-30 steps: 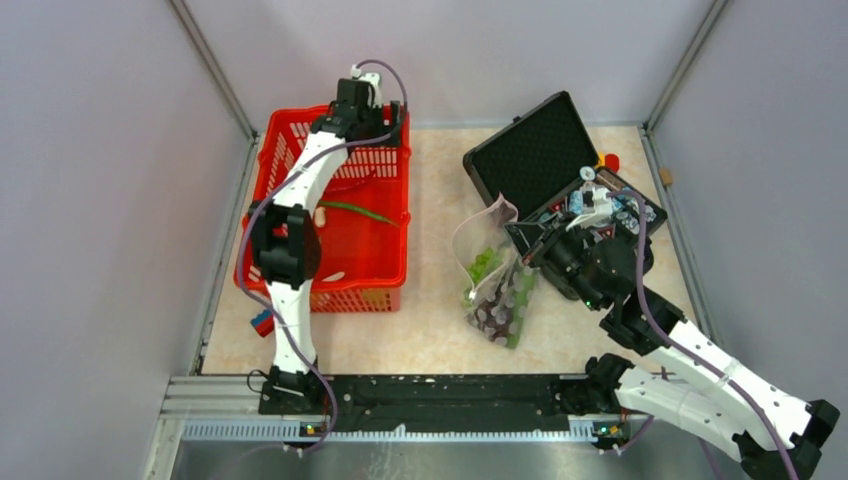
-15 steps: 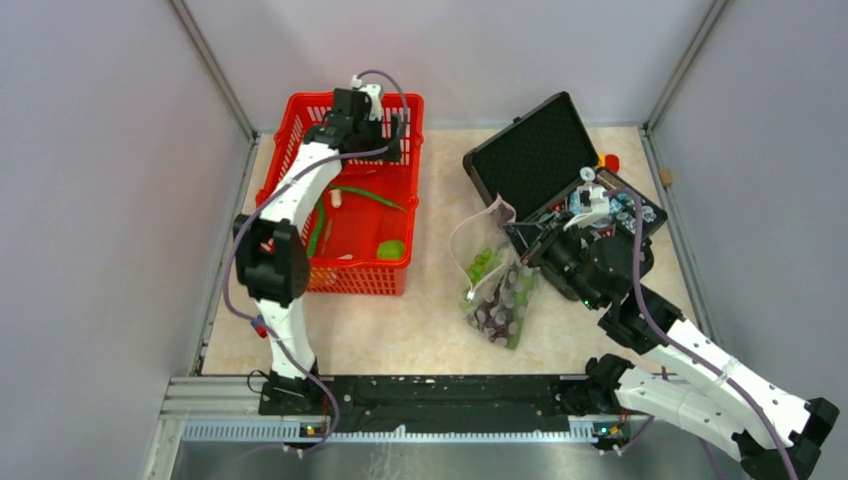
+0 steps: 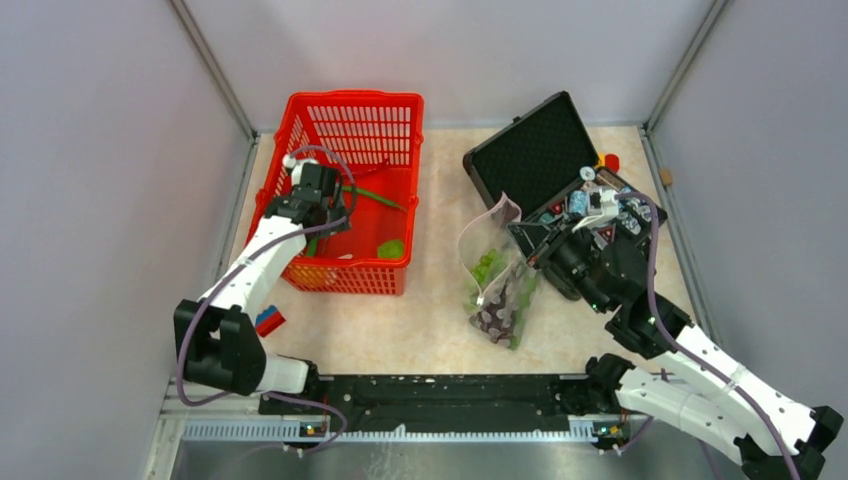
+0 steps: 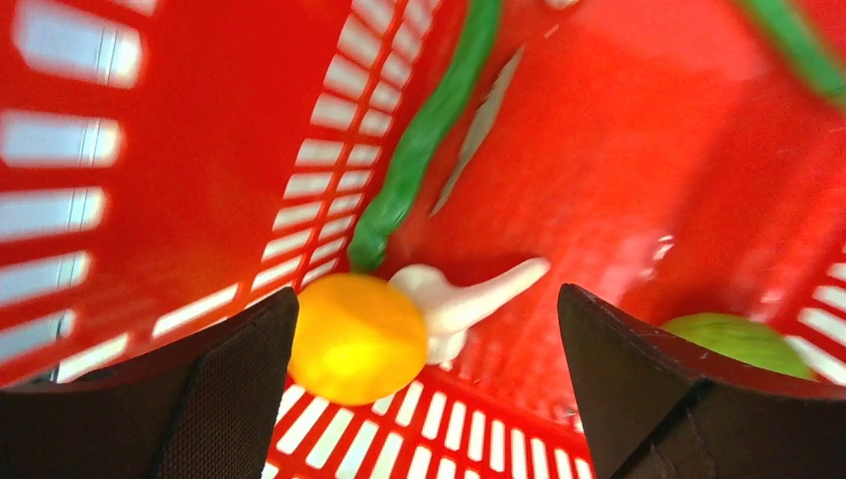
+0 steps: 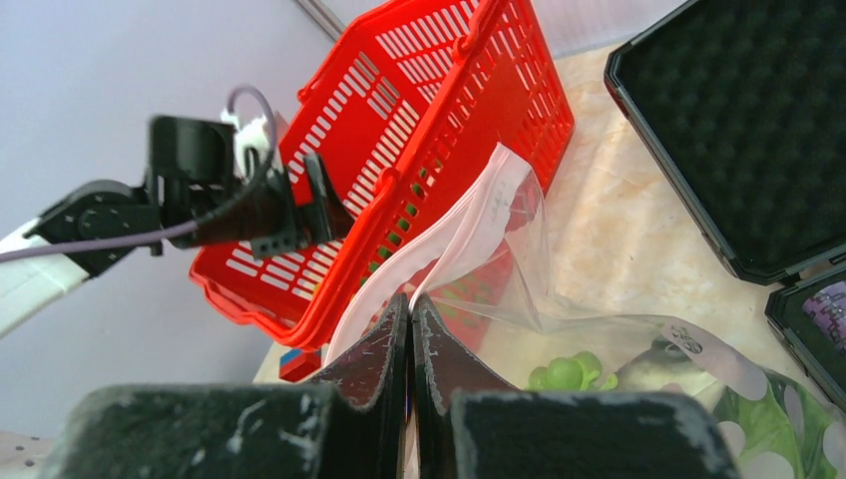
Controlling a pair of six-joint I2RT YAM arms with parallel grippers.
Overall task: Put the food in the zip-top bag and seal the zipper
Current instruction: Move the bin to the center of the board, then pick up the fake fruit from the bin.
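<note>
My left gripper [image 3: 316, 214] hangs open inside the red basket [image 3: 350, 110]. In the left wrist view its open jaws [image 4: 429, 399] frame a yellow lemon [image 4: 357, 337] next to the left finger. A small white piece [image 4: 469, 291] touches the lemon, a long green pepper [image 4: 424, 140] lies behind them, and a green lime [image 4: 738, 344] sits by the right finger. My right gripper [image 5: 411, 309] is shut on the pink zipper [image 5: 469, 225] and holds the zip-top bag [image 3: 497, 290] open. Green grapes [image 5: 569, 374] and dark purple grapes [image 3: 500, 315] lie in the bag.
A black foam-lined case [image 3: 528, 150] lies open at the back right, with small gadgets [image 3: 610, 212] in its lower half behind my right gripper. A blue and red block [image 3: 268, 320] lies on the table near the basket's front left corner.
My left arm has pulled back from the basket's far rim to its near left part. The basket has slid farther back. The right gripper and bag have barely shifted.
</note>
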